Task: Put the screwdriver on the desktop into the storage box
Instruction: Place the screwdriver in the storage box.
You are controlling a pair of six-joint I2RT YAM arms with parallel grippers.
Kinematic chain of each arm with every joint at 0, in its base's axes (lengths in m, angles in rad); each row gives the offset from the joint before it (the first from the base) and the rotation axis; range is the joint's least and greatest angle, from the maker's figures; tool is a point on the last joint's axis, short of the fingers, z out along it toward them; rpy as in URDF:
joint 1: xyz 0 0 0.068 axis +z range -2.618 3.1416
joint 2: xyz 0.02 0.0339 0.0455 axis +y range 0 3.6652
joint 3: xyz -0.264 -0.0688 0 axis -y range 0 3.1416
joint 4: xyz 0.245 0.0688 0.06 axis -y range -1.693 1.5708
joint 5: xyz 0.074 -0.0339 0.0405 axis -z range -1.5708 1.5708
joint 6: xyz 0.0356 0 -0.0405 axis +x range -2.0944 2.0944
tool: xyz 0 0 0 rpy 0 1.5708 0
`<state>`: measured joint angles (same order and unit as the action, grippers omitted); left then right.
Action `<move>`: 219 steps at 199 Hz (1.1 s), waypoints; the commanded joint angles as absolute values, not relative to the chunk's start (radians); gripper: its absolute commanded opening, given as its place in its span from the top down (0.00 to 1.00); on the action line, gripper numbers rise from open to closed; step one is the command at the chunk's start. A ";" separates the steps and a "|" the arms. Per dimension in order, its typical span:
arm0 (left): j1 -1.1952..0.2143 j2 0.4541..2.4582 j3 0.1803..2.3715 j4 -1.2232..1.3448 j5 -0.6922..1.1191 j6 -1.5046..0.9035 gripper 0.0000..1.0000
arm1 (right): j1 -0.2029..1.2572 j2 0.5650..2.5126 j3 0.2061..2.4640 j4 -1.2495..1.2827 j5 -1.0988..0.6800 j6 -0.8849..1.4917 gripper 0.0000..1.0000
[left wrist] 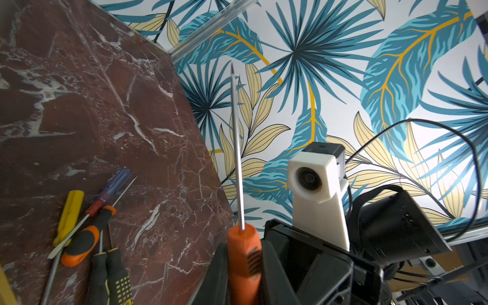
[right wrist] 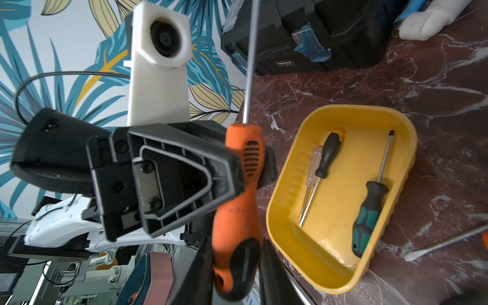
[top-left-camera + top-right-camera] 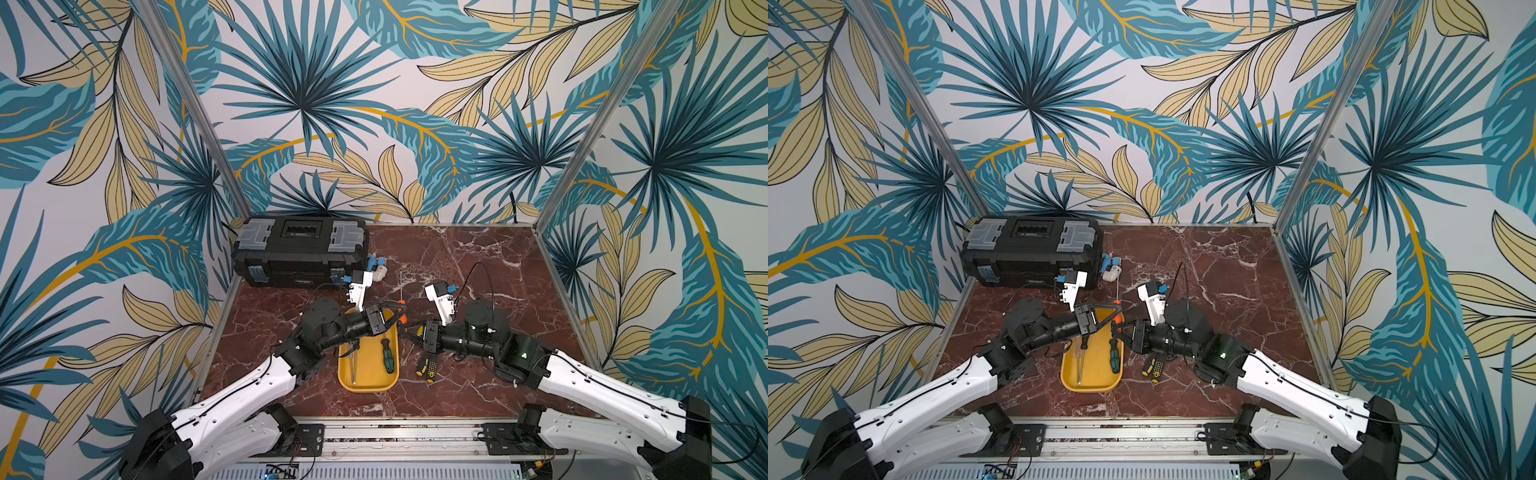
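Your left gripper is clamped on the orange screwdriver, held off the surface by the far corner of the box, and the jaws of your right gripper flank its butt, though you cannot tell whether they pinch it.

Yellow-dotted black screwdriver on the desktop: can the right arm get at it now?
Likely yes: the yellow-dotted screwdriver lies uncovered close to the right gripper, whose jaws flank the orange screwdriver and must clear it first.

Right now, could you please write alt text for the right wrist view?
An orange-handled screwdriver is clamped in the left gripper, its butt between the right gripper's fingers. Beside it, the yellow storage box holds three screwdrivers.
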<state>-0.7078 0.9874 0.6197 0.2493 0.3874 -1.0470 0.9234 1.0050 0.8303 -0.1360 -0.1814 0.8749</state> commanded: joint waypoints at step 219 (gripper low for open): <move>-0.781 1.282 0.725 -0.433 0.002 -0.760 0.50 | 0.704 1.425 1.025 -0.753 0.195 0.867 0.41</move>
<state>-0.7799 1.3197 0.7204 -0.4404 0.0196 -0.7670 0.7582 1.3842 1.0103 -0.7269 0.2085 0.8543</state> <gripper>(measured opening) 0.490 0.594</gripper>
